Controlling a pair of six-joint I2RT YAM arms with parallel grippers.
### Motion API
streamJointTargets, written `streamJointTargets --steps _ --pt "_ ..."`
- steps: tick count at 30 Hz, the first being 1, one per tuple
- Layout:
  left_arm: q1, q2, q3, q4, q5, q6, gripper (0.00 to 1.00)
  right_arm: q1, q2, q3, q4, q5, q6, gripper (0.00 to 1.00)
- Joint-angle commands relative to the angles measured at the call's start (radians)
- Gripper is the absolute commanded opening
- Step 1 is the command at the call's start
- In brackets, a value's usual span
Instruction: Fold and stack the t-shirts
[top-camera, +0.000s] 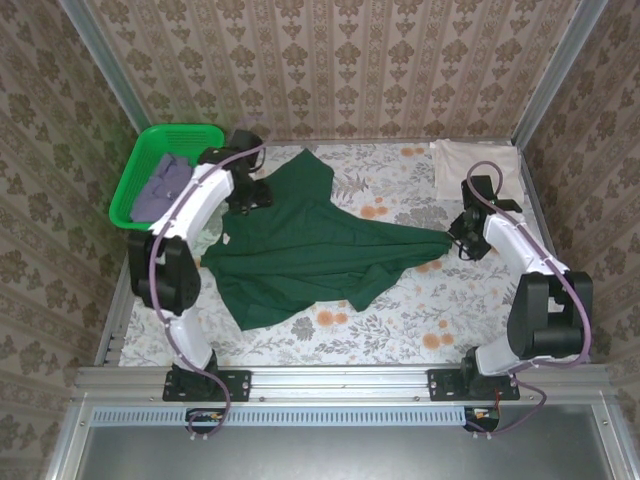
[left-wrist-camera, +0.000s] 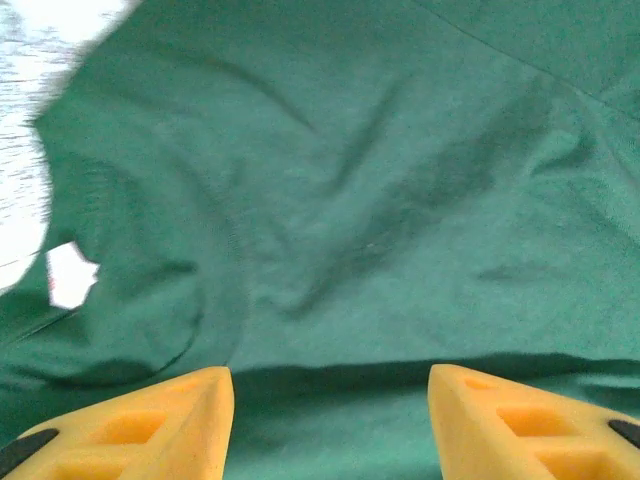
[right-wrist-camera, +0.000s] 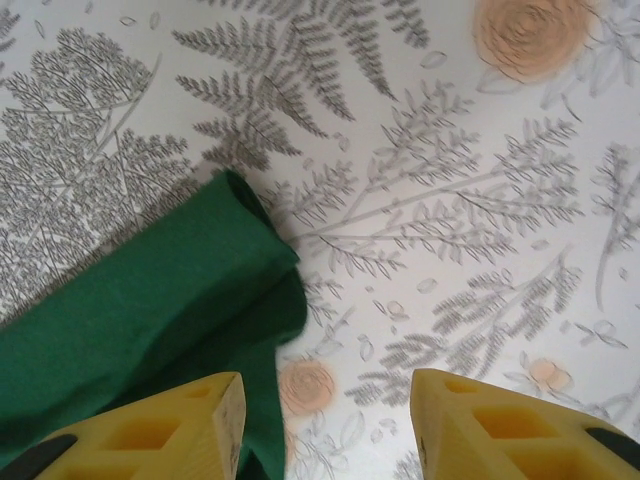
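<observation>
A large dark green t-shirt (top-camera: 300, 240) lies spread and wrinkled across the middle of the table, one stretched tip reaching right. My left gripper (top-camera: 250, 195) hovers over its back left part, yellow fingers (left-wrist-camera: 180, 420) apart with only green cloth (left-wrist-camera: 360, 200) below them and nothing between. My right gripper (top-camera: 462, 240) stands at the shirt's right tip (right-wrist-camera: 150, 320), open, and the cloth lies beside its left finger (right-wrist-camera: 170, 430). A cream-white t-shirt (top-camera: 475, 165) lies folded at the back right. A greyish-lavender t-shirt (top-camera: 160, 185) sits in the basket.
A bright green plastic basket (top-camera: 190, 135) stands at the back left corner. A floral cloth covers the table (top-camera: 400, 310). Metal frame rails and patterned walls close in the sides. A white label (left-wrist-camera: 70, 275) shows at the shirt's neck.
</observation>
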Motion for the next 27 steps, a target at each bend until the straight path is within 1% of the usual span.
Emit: streamJointTargets --steps 1,3,5,6,8,11,12,13,16,19,21,25,27 --pt "-0.020 0.114 0.068 0.001 0.038 0.004 0.53 0.002 0.109 0.051 0.044 0.002 -0.076 0.49" --pt "-0.018 0.182 0.101 -0.004 0.036 -0.020 0.53 -0.001 0.167 0.087 0.035 -0.008 -0.114 0.50" --pt "-0.015 0.247 0.140 -0.011 0.068 -0.027 0.52 -0.007 0.221 0.103 0.061 -0.066 -0.145 0.50" --pt "-0.017 0.267 0.147 -0.005 0.072 -0.026 0.52 -0.008 0.246 0.112 0.060 -0.068 -0.151 0.50" --pt "-0.015 0.310 0.165 0.004 0.070 -0.017 0.52 -0.017 0.292 0.123 0.072 -0.083 -0.145 0.49" --pt "-0.011 0.372 0.203 -0.041 0.047 -0.014 0.52 -0.023 0.342 0.134 0.100 -0.162 -0.126 0.47" --pt "-0.008 0.377 0.201 -0.039 0.036 -0.012 0.52 -0.019 0.354 0.139 0.107 -0.178 -0.128 0.45" --pt "-0.005 0.379 0.189 -0.024 0.023 -0.008 0.52 -0.015 0.367 0.147 0.109 -0.181 -0.131 0.39" --pt "0.014 0.399 0.182 -0.004 0.002 0.000 0.54 -0.009 0.385 0.169 0.097 -0.162 -0.135 0.18" --pt "0.032 0.431 0.207 -0.003 -0.007 0.001 0.55 -0.009 0.376 0.189 0.088 -0.160 -0.129 0.07" --pt "0.042 0.450 0.233 -0.008 -0.013 0.002 0.55 -0.009 0.371 0.222 0.058 -0.157 -0.123 0.04" --pt "0.059 0.471 0.277 -0.025 -0.054 -0.019 0.58 -0.010 0.382 0.318 -0.013 -0.175 -0.106 0.04" --pt "0.067 0.476 0.286 -0.022 -0.054 -0.025 0.58 -0.010 0.398 0.365 -0.034 -0.189 -0.094 0.03"
